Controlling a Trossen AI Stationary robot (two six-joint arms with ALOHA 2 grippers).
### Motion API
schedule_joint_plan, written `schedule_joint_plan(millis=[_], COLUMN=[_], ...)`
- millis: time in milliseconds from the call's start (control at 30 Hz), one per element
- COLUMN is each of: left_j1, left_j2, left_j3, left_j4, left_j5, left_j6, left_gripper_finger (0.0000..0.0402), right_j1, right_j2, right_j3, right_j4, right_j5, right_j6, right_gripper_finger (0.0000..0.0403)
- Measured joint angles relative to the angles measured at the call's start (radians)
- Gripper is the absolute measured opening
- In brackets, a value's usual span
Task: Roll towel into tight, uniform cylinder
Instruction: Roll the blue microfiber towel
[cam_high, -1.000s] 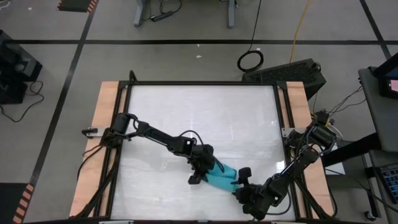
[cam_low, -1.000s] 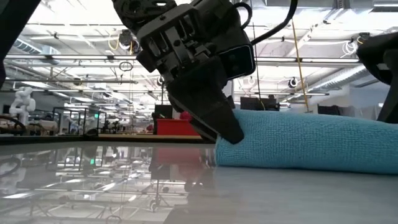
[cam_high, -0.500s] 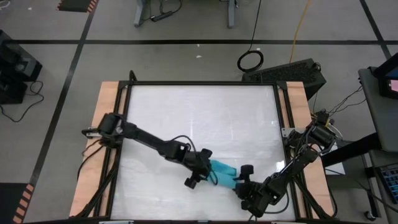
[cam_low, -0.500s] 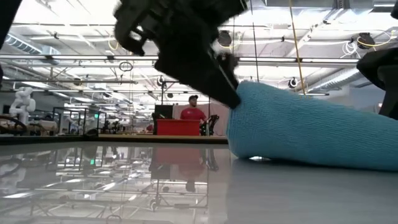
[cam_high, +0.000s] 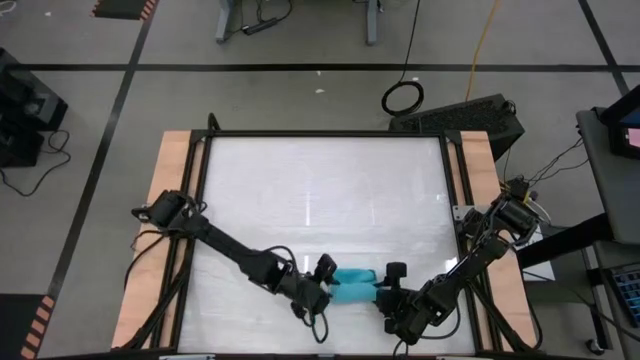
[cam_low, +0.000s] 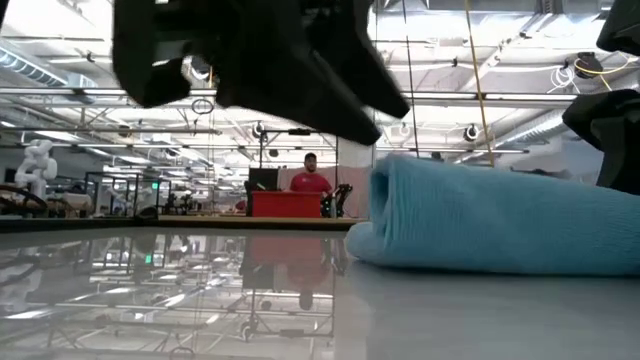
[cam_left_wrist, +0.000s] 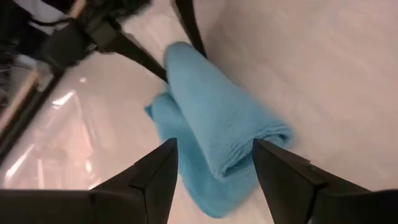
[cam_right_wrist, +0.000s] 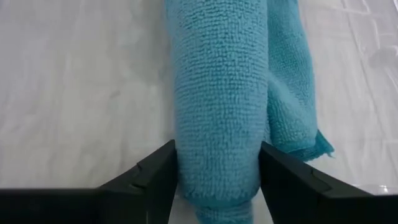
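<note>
The turquoise towel (cam_high: 353, 278) lies rolled into a short thick roll on the white tabletop (cam_high: 320, 190), close to its near edge and lying along that edge. A looser flap (cam_right_wrist: 293, 93) of it rests beside the roll. My left gripper (cam_left_wrist: 214, 144) is open and hangs just above the roll's left end (cam_low: 395, 185), one finger on either side, clear of the cloth. My right gripper (cam_right_wrist: 217, 148) is at the roll's right end, closed around it. My right gripper has the roll's right end (cam_right_wrist: 217, 186) between its two fingers, whose inner sides (cam_right_wrist: 166, 168) meet the cloth on both sides. The fingers slant down from the table's near right and lie along the roll. The roll rests on the table.
Wooden rails (cam_high: 175, 200) and black frame bars run down both sides of the tabletop. The table's near edge is just in front of both grippers, and bare white surface stretches to the far side. A person in red (cam_low: 310, 180) stands far off in the room.
My left gripper has opened, let go of the towel's left end, rolled its wrist and moved up. The towel's left end rose briefly, then settled. The roll has turned from slanting to lying along the near edge.
</note>
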Motion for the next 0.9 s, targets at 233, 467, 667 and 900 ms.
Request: schedule_joint_plan(millis=[233, 467, 667, 900], left_j1=[-0.019, -0.026, -0.003, 0.009], left_j2=[0.0, 0.008, 0.053, 0.102], left_j3=[0.0, 0.0, 0.0, -0.001], left_j4=[-0.023, 0.049, 0.109, 0.148], left_j5=[-0.056, 0.074, 0.109, 0.111], left_j6=[-0.01, -0.092, -0.178, -0.261], left_gripper_finger=[0.0213, 0.0213, 0.0238, 0.0332], right_j1=[-0.002, -0.006, -0.01, -0.01], right_j2=[0.0, 0.0, -0.002, -0.002], right_j3=[0.0, 0.0, 0.001, 0.001], right_j4=[0.004, 0.008, 0.012, 0.019], right_j5=[-0.021, -0.046, -0.069, -0.081], right_j6=[0.001, -0.003, -0.011, -0.006], right_gripper_finger=[0.0148, 0.0082, 0.005, 0.0049])
